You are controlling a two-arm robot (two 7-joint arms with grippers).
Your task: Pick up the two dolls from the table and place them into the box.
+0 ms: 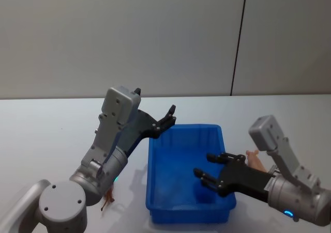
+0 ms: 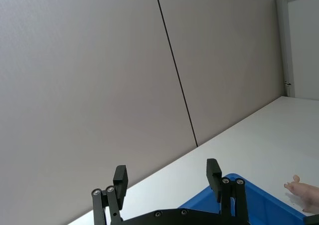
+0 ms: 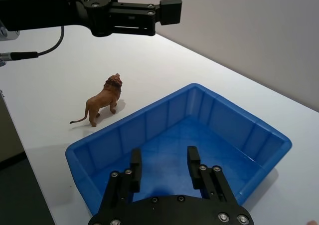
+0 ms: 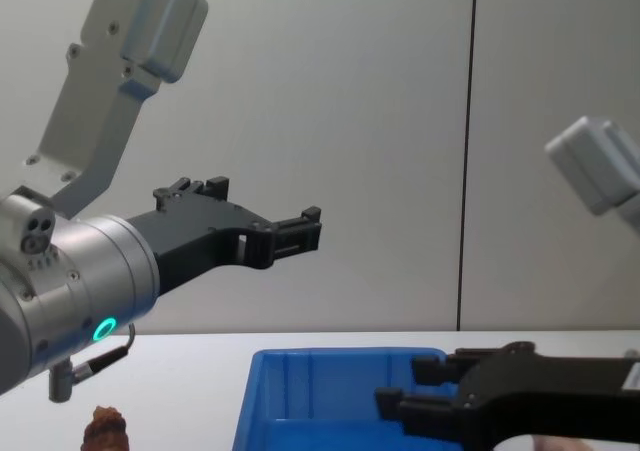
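I see my right gripper [image 1: 202, 164] over the blue bin [image 1: 189, 215], left gripper [image 1: 171, 114] up high; both empty, fingers apart

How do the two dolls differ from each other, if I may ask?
The lion doll is reddish-brown; the pink doll is pale pink. The lion doll stands on the table left of the blue box, near the left arm; the pink doll is right of the box, partly hidden behind the right arm. Both are outside the box and unheld: the left gripper and right gripper have open jaws.
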